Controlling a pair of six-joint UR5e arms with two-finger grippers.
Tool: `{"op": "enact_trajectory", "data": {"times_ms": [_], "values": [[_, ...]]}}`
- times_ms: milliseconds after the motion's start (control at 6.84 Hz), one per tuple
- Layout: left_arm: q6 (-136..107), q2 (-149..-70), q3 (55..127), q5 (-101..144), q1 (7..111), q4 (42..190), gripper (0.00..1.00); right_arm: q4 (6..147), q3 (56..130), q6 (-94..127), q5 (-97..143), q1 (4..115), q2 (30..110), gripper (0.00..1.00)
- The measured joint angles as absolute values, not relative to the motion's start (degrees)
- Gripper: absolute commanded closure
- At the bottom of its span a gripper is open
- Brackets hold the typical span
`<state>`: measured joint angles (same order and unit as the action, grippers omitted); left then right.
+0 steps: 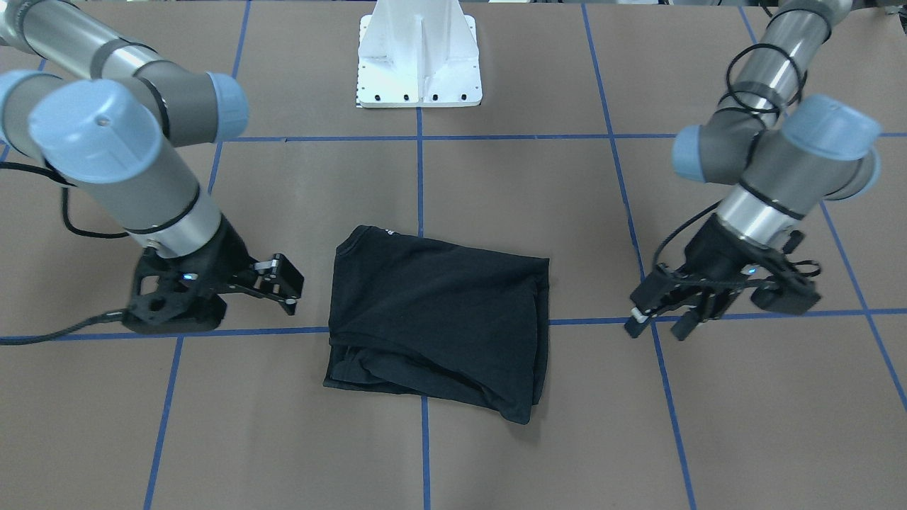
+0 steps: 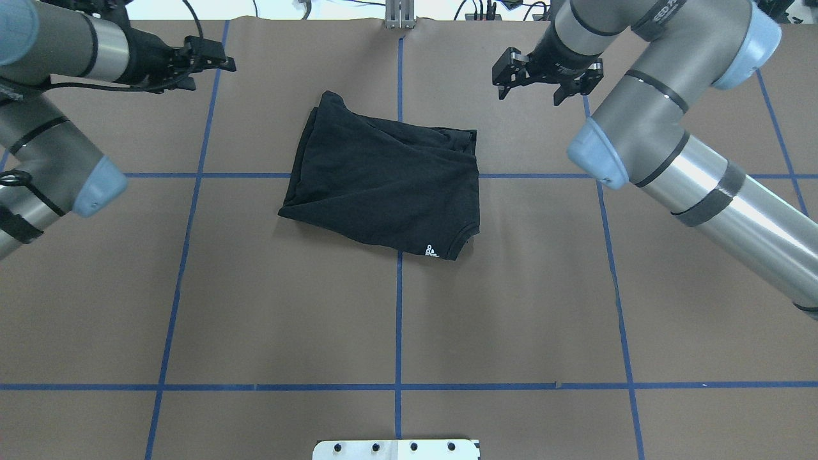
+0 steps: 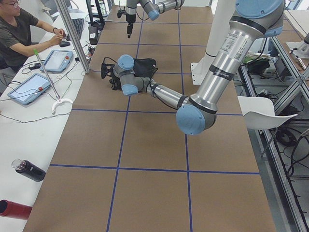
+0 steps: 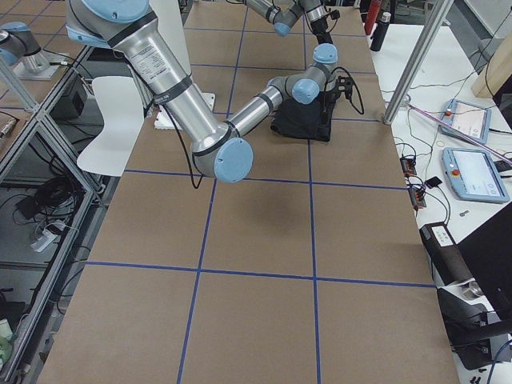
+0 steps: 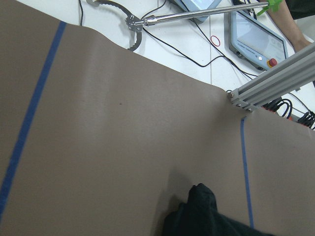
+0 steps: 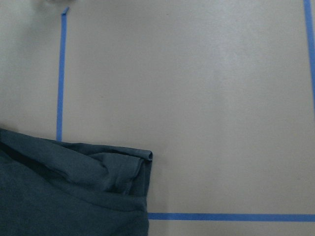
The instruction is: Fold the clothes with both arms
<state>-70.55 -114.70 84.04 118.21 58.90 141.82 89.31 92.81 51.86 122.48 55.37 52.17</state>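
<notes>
The clothes are one black T-shirt [image 1: 439, 319] [image 2: 383, 176], folded into a rough rectangle in the middle of the brown table, with a small white mark [image 2: 431, 249] by its collar. My left gripper [image 1: 656, 330] [image 2: 214, 73] hangs open just off one side of the shirt, holding nothing. Off the opposite side, my right gripper [image 1: 289, 283] [image 2: 528, 96] is also open and empty. Neither touches the cloth. The left wrist view catches a shirt corner [image 5: 206, 216]. A folded edge of the shirt [image 6: 69, 191] fills the lower left of the right wrist view.
Blue tape lines grid the table. The white pedestal [image 1: 419, 57] stands on the robot's side. Along the far side are an aluminium post [image 5: 270, 83], tablets [image 3: 29, 89], bottles [image 3: 29, 170] and a seated person [image 3: 19, 34].
</notes>
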Motion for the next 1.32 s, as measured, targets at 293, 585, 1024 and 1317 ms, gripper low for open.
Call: {"op": "enact_trajectory", "data": {"times_ms": [293,585,1024,1317], "values": [[-56.53,-109.37,84.79,121.79,65.46,140.66,0.00,96.88,102.37,40.72,124.78,61.55,60.06,0.00],[-36.96,-104.91,84.58,122.07,72.34,137.69,0.00,97.94,109.01,29.29,126.25,67.74,71.31,0.00],[-26.61,-100.19,84.12,121.95,77.65,138.32,0.00,97.51,110.18,19.62,132.85,76.13,81.37,0.00],[-26.22,-98.17,83.46,121.05,77.85,138.49,0.00,97.44,109.90,18.90,131.99,77.26,84.86,0.00]]}}
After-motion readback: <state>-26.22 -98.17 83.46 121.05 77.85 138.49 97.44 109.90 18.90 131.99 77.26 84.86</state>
